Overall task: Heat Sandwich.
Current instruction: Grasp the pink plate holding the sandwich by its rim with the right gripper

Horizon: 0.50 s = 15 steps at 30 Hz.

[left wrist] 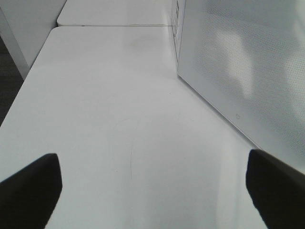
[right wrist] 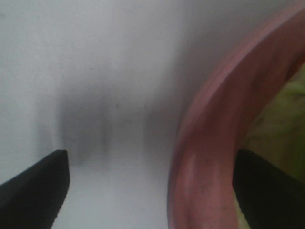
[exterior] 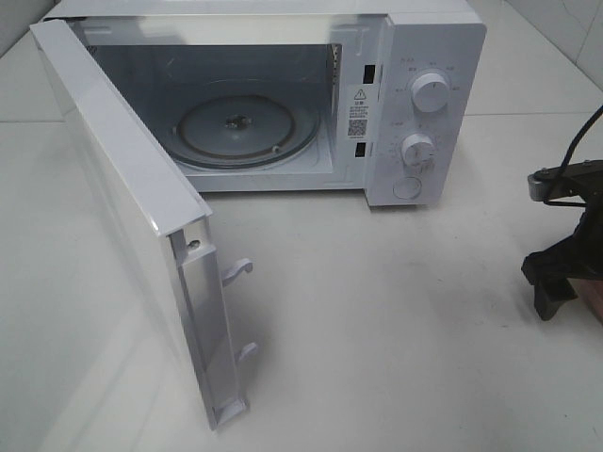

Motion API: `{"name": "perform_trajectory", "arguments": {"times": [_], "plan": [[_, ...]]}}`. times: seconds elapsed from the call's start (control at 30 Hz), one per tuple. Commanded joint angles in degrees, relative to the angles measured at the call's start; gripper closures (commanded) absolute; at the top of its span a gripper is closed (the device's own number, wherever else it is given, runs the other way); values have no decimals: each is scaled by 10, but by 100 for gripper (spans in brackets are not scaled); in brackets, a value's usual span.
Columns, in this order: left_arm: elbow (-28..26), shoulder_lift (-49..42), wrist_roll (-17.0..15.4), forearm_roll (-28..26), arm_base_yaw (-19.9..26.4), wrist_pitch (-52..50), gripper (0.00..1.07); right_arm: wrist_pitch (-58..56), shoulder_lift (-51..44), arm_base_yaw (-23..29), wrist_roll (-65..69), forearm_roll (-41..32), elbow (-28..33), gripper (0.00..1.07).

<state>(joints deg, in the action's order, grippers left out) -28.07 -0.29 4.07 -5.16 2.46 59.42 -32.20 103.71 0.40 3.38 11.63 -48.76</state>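
The white microwave (exterior: 415, 104) stands at the back with its door (exterior: 122, 207) swung wide open, and the glass turntable (exterior: 240, 127) inside is bare. At the table's right edge my right gripper (exterior: 558, 278) points down. In its wrist view the right gripper (right wrist: 151, 186) is open, its fingers standing either side of the pink plate's rim (right wrist: 205, 157). The sandwich (right wrist: 281, 119) shows only as a blurred yellow-green patch inside the plate. My left gripper (left wrist: 152, 191) is open and holds nothing, high over the white table beside the door's dotted outer face (left wrist: 248, 62).
The open door juts toward the front left, with its latch hooks (exterior: 237, 271) sticking out. White tabletop (exterior: 377, 320) spreads in front of the microwave. A seam between two tables (left wrist: 114, 25) runs behind the left gripper.
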Motion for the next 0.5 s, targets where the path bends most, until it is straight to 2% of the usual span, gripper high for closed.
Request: {"name": "perform_trajectory", "arguments": {"times": [0.03,0.27,0.37,0.4,0.43,0.5], "plan": [[-2,-11,-3,0,2,-5,5,11,14,-3,6,6,-2,20],[-2,-11,-3,0,2,-5,5,16,25,-3,6,6,-2,24],[-2,-11,-3,0,2,-5,5,16,25,-3,21,25,-2,41],[-2,-11,-3,0,2,-5,5,16,25,-3,21,25,-2,41],[-2,-11,-3,0,2,-5,5,16,25,-3,43,43,-2,56],[-2,-11,-3,0,2,-5,5,13,25,-3,72,69,-2,76]]}}
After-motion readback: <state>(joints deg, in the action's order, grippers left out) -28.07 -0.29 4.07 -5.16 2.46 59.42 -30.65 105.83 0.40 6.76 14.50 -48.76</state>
